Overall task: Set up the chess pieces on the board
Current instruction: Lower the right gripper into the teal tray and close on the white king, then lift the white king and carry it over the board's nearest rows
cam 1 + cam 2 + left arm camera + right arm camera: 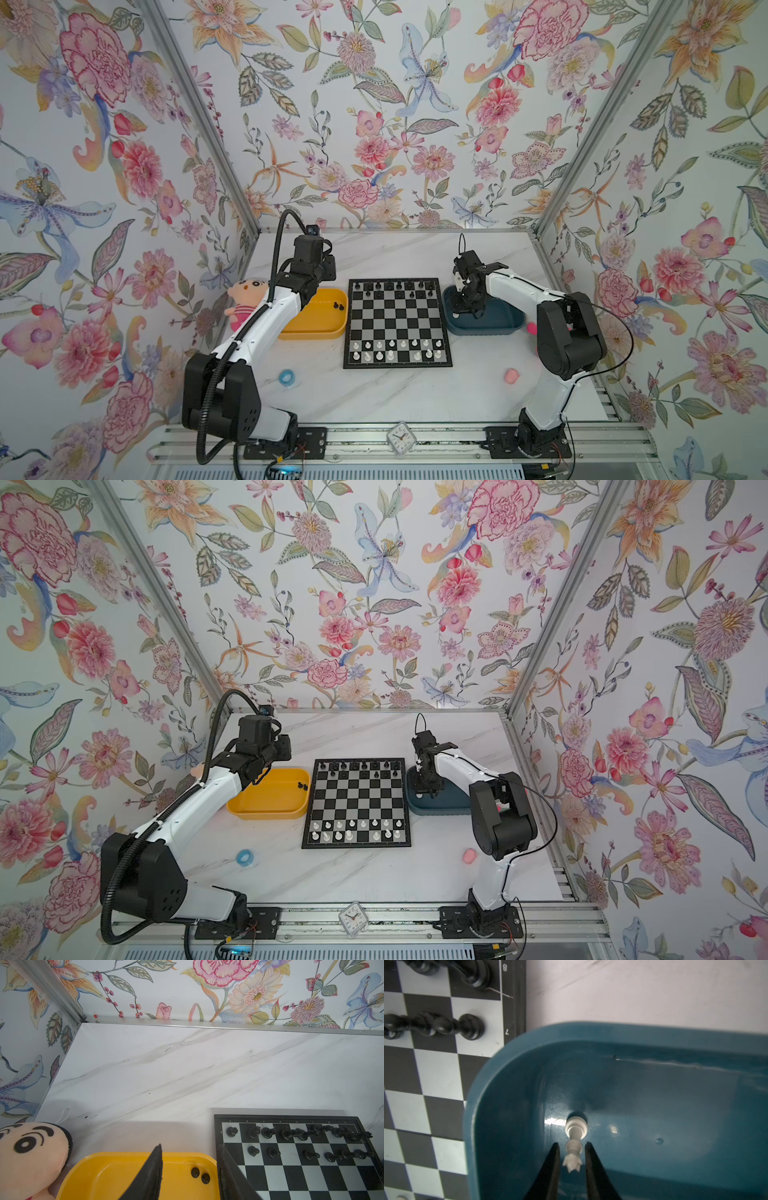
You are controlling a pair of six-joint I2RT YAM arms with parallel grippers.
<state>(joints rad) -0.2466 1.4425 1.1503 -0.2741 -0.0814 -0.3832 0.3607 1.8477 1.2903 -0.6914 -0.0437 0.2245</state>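
Right end effector (572, 1143) straddles the white queen (575, 1128), jaws narrowly parted, not touching it.

Floral wallpaper (374, 104) covers the back wall and both side walls (83, 208), with large pink, orange and blue blooms on a pale ground. Bare aluminium posts (198, 116) run up the two back corners, and a thin metal strip (228, 1025) lines the foot of the back wall. The tabletop (395, 395) is white with grey marble veining (slightly glossy, under soft, even light). Along its near edge lies a slotted aluminium rail (457, 436), with a ribbed grille (353, 473) just below it.
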